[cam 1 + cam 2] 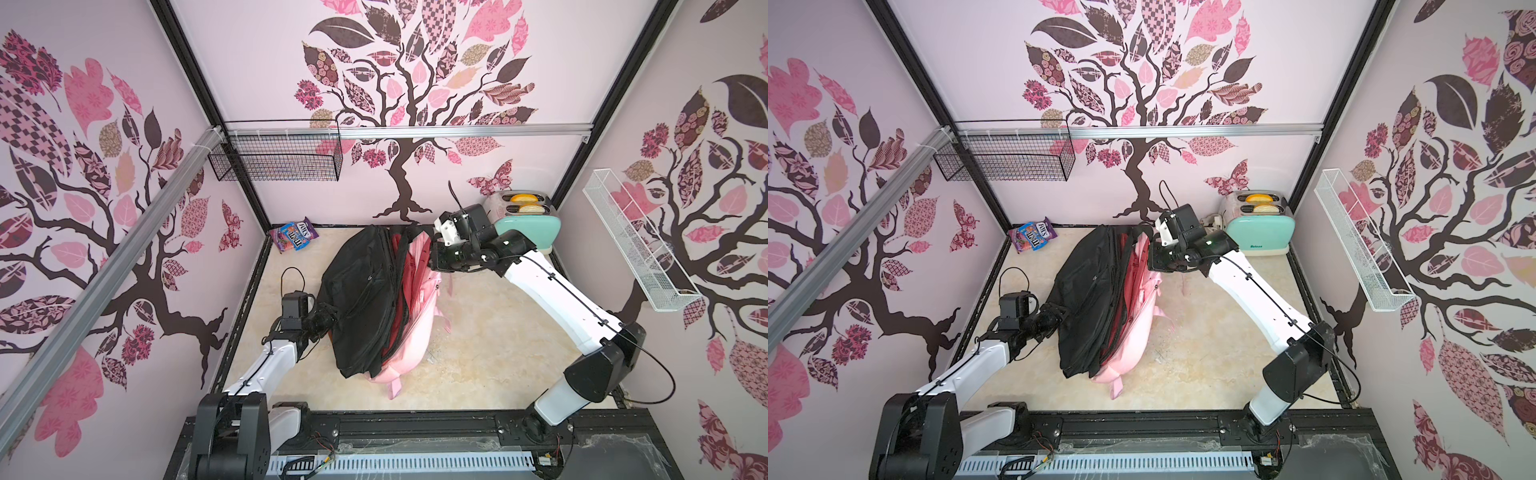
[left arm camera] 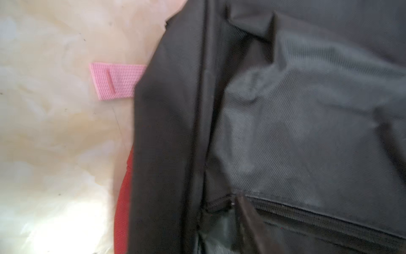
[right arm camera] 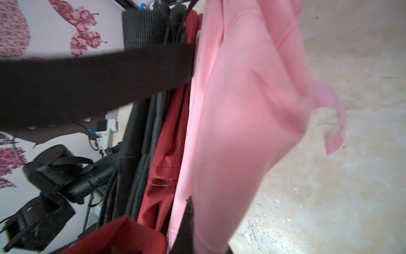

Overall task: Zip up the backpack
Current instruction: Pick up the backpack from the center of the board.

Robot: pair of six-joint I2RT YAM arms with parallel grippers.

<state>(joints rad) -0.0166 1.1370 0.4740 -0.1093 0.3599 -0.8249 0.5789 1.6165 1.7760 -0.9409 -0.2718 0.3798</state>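
Arm bases (image 1: 232, 436) front; backpack (image 1: 365, 299) lies mid-table, gaping, red lining showing.
My left gripper (image 1: 325, 318) touches its black side, about half open; my right gripper (image 1: 433, 251) is closed at its far end. Toaster (image 1: 525, 226) holds two bread slices (image 1: 524, 203).

The black cloth backpack (image 2: 307, 132) is matt, coarse weave; beside it, a pink webbing strap (image 2: 116, 81) is ribbed; beneath the backpack, the beige marble-look tabletop (image 2: 55, 143) shines smooth.
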